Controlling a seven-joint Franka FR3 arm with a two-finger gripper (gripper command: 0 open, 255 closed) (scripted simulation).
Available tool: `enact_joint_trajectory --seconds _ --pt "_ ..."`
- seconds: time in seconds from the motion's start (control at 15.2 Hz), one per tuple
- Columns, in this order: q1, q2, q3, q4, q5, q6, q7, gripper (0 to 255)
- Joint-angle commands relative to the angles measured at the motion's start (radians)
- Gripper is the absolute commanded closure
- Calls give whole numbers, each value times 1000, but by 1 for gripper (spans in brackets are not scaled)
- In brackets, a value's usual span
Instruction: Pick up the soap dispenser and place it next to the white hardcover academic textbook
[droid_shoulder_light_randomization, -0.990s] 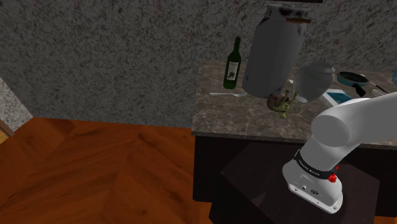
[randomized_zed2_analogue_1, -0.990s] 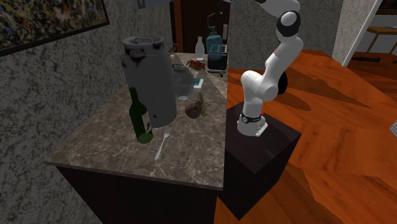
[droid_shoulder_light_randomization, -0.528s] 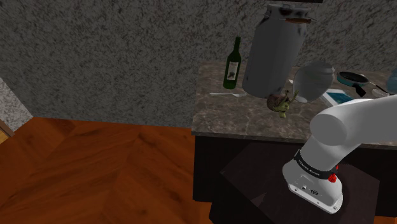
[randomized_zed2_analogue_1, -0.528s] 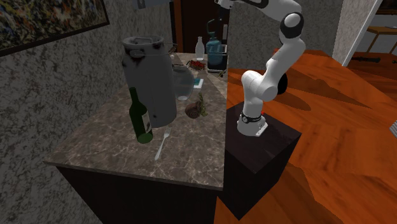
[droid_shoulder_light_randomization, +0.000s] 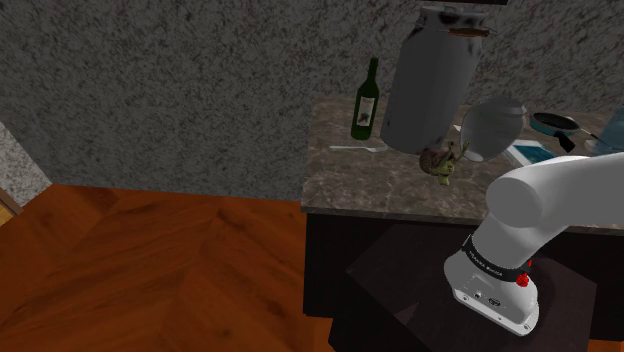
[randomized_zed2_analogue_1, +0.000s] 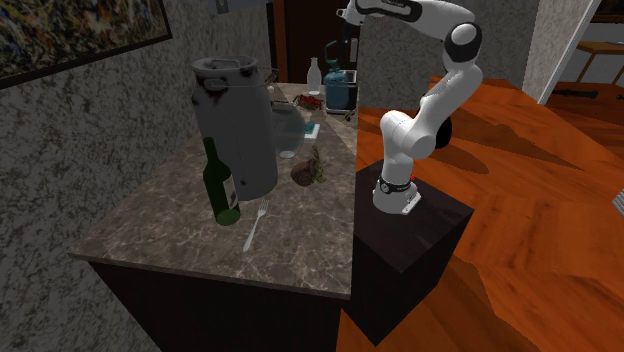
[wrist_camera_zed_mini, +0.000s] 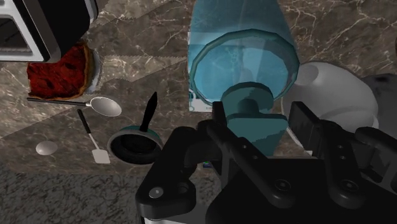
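Lower than before, our fingers (wrist_camera_zed_mini: 302, 124) stand spread, flanking the pump of the teal soap dispenser (wrist_camera_zed_mini: 242, 57) (whether touching, we cannot tell).

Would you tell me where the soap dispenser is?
In the second exterior view the teal soap dispenser sits at the counter's far end, directly below the pincer, beside a white bottle.

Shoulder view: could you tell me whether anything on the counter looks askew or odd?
Nothing looks spilled or broken. The grey can leans, but the bottle beside it leans alike, so that is likely the camera's roll. The can does dwarf the bottle.
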Motion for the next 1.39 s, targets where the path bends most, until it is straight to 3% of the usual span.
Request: enact_joint_trajectory --seconds 0.0,1.32 --pt "-9 -11 -4 -32 -9 23 3 255" --pt "-55 -78 -109 -285 -110 240 23 255"
